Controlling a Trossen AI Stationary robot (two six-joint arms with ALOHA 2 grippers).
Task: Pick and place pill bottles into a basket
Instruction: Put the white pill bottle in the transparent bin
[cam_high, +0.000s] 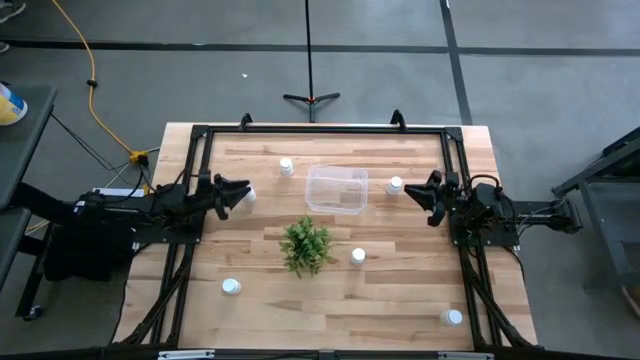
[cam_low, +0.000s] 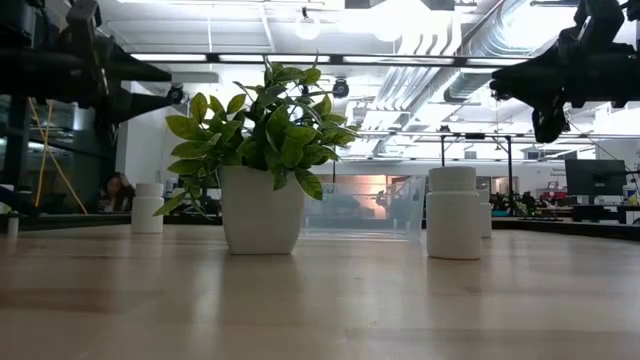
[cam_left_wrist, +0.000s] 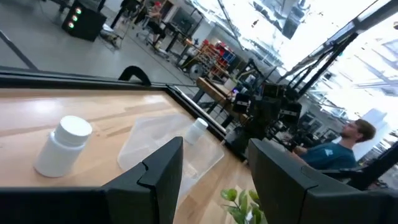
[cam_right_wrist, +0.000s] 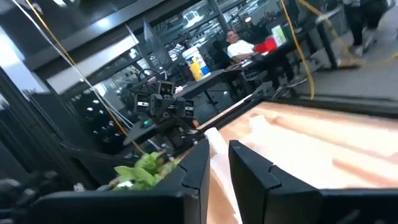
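Hovering my left gripper (cam_high: 243, 192), fingers apart, at the table's (cam_high: 400, 300) left edge; nearby pill bottle (cam_high: 287, 167) looks light, rigid, slippery: I would grip mid-body.

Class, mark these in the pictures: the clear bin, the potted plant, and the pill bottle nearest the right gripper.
clear bin (cam_high: 337, 189): high view, its bare floor.
potted plant (cam_high: 306, 245): high view, its leaves.
pill bottle (cam_high: 396, 185): high view, its cap.

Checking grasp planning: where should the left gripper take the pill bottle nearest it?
Probably from above, fingers closing across the round body below the cap. That pill bottle stands upright just ahead of the left gripper, with bare table around it.
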